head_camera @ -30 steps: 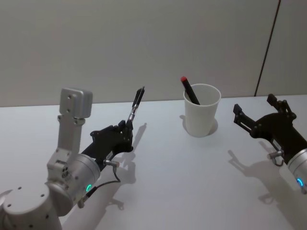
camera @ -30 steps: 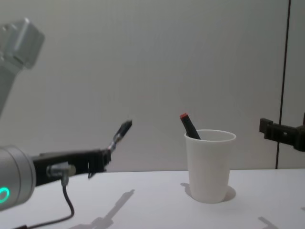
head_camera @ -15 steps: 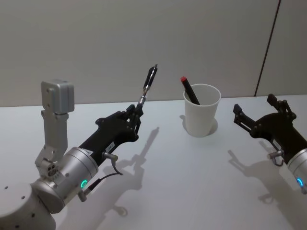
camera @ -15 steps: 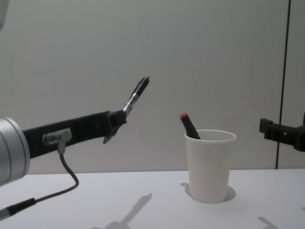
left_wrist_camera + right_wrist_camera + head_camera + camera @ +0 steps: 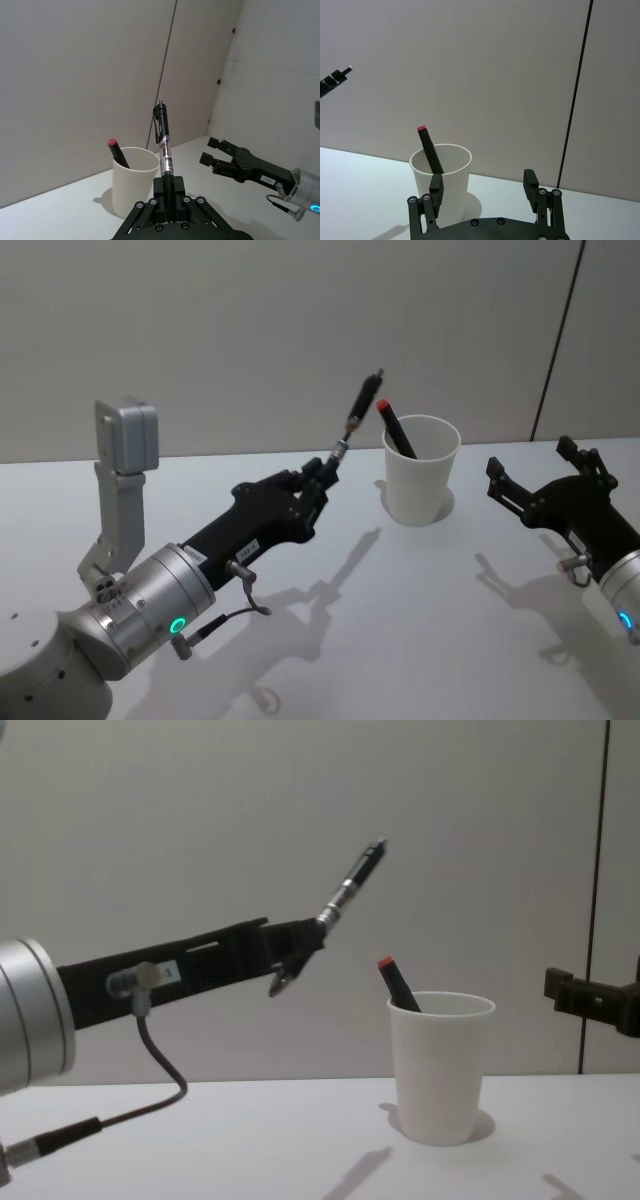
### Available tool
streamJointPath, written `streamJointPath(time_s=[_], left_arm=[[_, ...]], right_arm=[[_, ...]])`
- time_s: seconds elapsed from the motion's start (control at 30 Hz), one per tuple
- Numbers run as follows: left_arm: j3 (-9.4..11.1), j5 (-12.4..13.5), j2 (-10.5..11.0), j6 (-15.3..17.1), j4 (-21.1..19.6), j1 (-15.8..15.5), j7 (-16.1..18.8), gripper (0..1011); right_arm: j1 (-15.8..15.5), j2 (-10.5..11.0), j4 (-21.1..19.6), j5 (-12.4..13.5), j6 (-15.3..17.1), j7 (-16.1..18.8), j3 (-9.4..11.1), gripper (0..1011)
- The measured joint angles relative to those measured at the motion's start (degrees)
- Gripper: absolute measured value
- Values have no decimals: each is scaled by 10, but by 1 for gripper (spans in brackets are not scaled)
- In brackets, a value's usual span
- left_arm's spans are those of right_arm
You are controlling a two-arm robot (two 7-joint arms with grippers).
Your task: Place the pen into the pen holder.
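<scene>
My left gripper [image 5: 322, 472] [image 5: 308, 937] [image 5: 169, 186] is shut on the lower end of a black and silver pen [image 5: 362, 406] [image 5: 355, 879] [image 5: 163, 140]. The pen tilts up and toward the pen holder, with its top held in the air left of the rim. The pen holder [image 5: 420, 483] [image 5: 440, 1066] [image 5: 133, 180] [image 5: 441, 180] is a white paper cup standing upright on the table. A dark marker with a red cap [image 5: 394, 427] [image 5: 397, 984] [image 5: 429, 148] leans inside it. My right gripper [image 5: 535, 485] [image 5: 484, 192] hangs open to the right of the cup, off the table.
The white table [image 5: 400, 620] has free room around the cup. A grey wall [image 5: 250, 330] stands close behind it, with a dark vertical seam [image 5: 556, 335] at the right.
My left arm has carried the pen up and to the right, closer to the cup. The right arm and the cup have stayed put.
</scene>
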Motion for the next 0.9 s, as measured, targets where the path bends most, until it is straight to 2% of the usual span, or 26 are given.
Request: streamJointPath(time_s=[0.13,0.27,0.63,0.9], left_arm=[[3,2,0,7,4,-5,-18,117],[9,16,-2,11,9,-9,-27,117],[24,65,-17,3,27,-17,-17,117],[32,88,-28,-10,40,-24,-10,116]], right_arm=[[0,0,0,0,0,0,0,1001],[0,0,0,0,0,0,0,1001],[0,0,0,0,0,0,0,1002],[0,0,0,0,0,0,0,1001]])
